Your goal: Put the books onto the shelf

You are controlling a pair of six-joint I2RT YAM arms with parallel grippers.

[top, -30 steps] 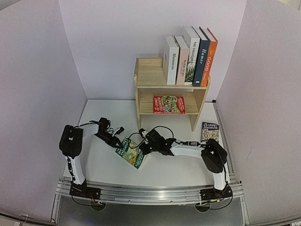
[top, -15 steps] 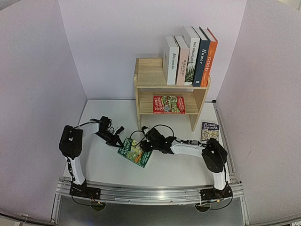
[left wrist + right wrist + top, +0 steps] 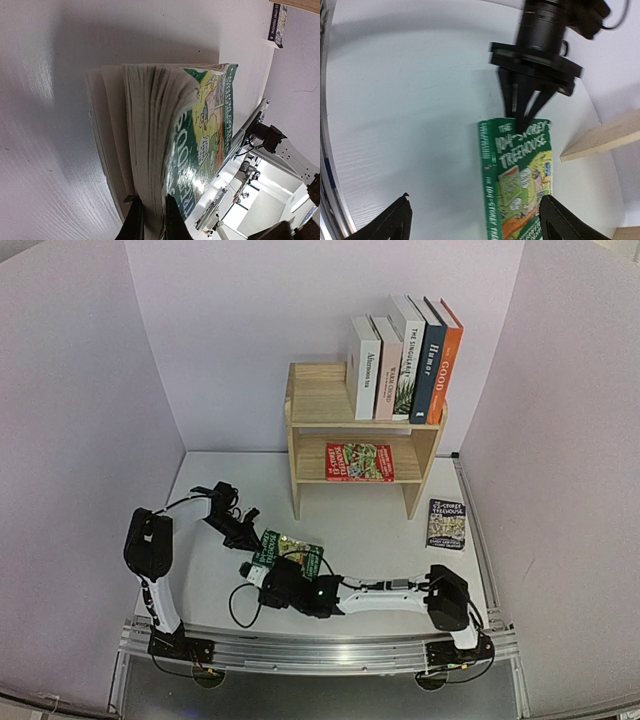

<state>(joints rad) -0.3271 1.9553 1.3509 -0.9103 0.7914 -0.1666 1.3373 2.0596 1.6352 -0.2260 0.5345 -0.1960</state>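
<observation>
Nearest the near edge of the table [image 3: 370,540], the right gripper [image 3: 475,210] is now holding its fingers spread wide with nothing gripped between them. A second ago it was pinching the green "Treehouse" paperback [image 3: 292,552] together with the other arm. The right arm is now lying low along the near edge, its wrist camera looking at the book from just in front of it. Just beyond, the left gripper [image 3: 248,530] is clamping tight on one end of that paperback, and the right gripper's open fingers are still close to the book. Its pages are fanning loose, and the views are not showing clearly whether its free end is touching the table. The handover therefore seems to be complete, and the left arm is probably the one setting this book down on the table. With the loose pages, the thin grip looks likely to slip if the book is tilted quickly. Farther back, by the right edge of the table, a dark paperback [image 3: 446,523] is lying flat and waiting its turn. At the far edge, the shelf is already carrying a red paperback [image 3: 359,462] flat on its lower tier and five upright books on top, ending with navy "Humor" [image 3: 431,358] and orange "GOOD" [image 3: 448,362]. Two books are thus still waiting to be shelved.
</observation>
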